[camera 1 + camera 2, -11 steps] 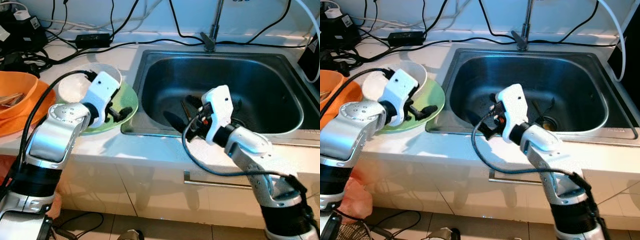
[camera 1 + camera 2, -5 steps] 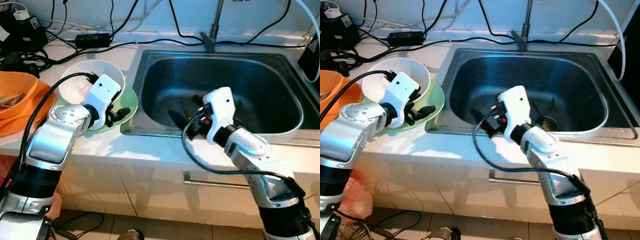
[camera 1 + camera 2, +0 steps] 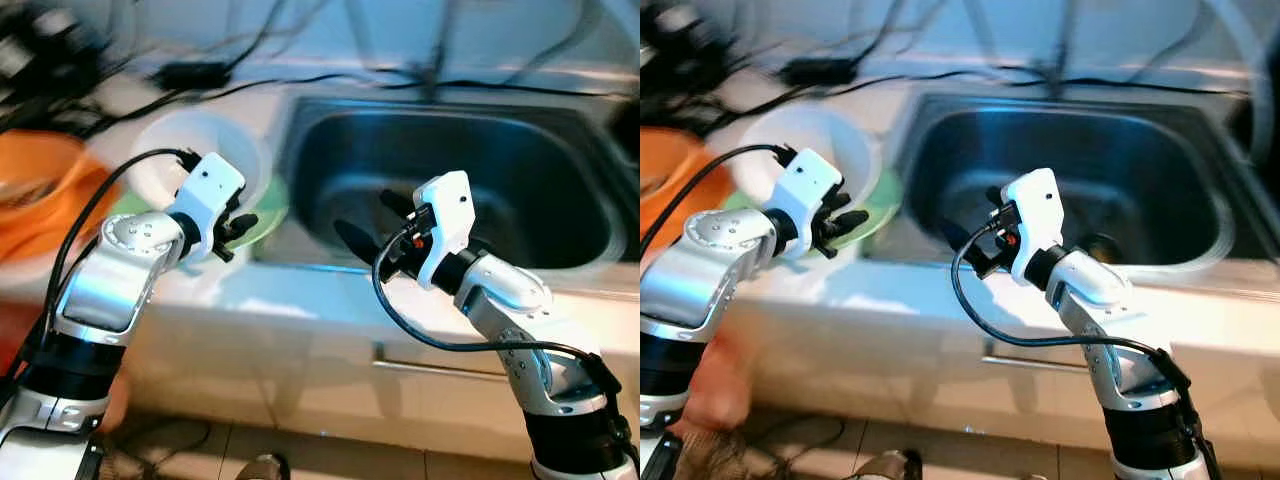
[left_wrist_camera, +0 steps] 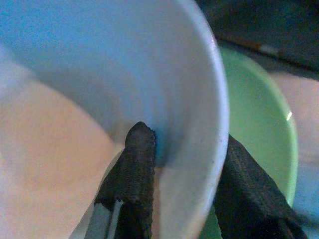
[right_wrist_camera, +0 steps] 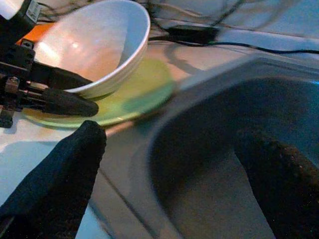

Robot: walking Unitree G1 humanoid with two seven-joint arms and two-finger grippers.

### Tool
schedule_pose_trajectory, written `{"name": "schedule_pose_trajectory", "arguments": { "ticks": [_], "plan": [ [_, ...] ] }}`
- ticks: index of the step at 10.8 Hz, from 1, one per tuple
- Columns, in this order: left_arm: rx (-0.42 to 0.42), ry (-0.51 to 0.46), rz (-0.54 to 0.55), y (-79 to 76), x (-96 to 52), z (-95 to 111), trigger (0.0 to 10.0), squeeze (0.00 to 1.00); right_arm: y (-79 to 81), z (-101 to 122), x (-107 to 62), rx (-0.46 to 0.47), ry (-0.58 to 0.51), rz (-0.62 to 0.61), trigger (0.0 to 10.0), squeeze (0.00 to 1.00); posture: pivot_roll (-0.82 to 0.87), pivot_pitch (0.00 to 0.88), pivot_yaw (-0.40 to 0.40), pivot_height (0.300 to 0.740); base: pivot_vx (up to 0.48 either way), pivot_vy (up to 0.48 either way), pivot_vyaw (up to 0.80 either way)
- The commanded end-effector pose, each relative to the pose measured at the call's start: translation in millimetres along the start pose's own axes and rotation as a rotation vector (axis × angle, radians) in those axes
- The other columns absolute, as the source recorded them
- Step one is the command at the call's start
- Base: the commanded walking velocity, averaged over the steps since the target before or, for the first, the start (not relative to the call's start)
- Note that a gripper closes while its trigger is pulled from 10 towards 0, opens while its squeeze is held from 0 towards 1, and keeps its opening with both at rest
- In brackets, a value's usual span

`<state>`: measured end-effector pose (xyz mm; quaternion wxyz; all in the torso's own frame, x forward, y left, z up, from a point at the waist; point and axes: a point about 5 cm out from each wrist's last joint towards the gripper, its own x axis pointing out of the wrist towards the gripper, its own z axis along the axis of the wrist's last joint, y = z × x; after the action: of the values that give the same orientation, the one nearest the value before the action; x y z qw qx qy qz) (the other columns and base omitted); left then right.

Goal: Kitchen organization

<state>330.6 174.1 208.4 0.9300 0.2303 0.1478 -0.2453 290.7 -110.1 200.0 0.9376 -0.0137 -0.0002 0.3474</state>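
A white bowl [image 3: 200, 152] is tilted up over a green plate [image 3: 272, 205] on the counter left of the sink. My left gripper [image 3: 236, 224] is shut on the white bowl's near rim, one finger [image 4: 135, 164] inside the white bowl [image 4: 89, 64] and one outside, with the green plate [image 4: 261, 119] below. My right gripper [image 3: 368, 222] hangs open with nothing between its fingers, over the front left part of the steel sink [image 3: 530, 180]. The right wrist view looks past the open right gripper [image 5: 174, 164] at the white bowl [image 5: 94, 45] and green plate [image 5: 134, 92].
An orange bowl [image 3: 40, 190] sits on the counter at the far left. Black cables and a power brick [image 3: 190, 72] lie along the back of the counter. A faucet [image 3: 435, 60] stands behind the sink. The head views are blurred.
My left gripper has tipped the white bowl further on the green plate. My right gripper has moved a little sideways over the sink. The head views have become blurred by camera motion.
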Motion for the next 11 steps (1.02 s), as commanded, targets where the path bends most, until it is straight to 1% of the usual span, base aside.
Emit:
{"name": "schedule_pose_trajectory", "arguments": {
  "ticks": [1,3,8,11],
  "plan": [
    [-0.001,0.023,0.002,-0.3,-0.3,-6,0.0,0.0,2.6,5,-0.3,0.001,-0.021,0.016,10.0,0.0,0.04,0.086,0.054,0.74,0.0,0.0,0.8],
    [0.003,0.018,0.003,-0.3,-0.3,-6,0.0,0.0,0.9,5,-0.1,0.007,-0.025,0.004,10.0,0.0,0.04,0.087,0.056,0.74,0.0,0.0,0.42],
    [0.005,0.019,0.005,-1.1,0.9,-11,0.0,0.0,1.2,3,0.2,0.006,-0.018,-0.005,10.0,0.0,0.04,0.089,0.057,0.74,0.0,0.0,0.0],
    [-0.003,0.028,-0.008,-2.4,1.6,-17,0.0,0.0,2.3,2,1.3,-0.001,-0.017,-0.006,10.0,0.0,0.04,0.087,0.06,0.74,0.0,0.0,0.0]
  ]
}}
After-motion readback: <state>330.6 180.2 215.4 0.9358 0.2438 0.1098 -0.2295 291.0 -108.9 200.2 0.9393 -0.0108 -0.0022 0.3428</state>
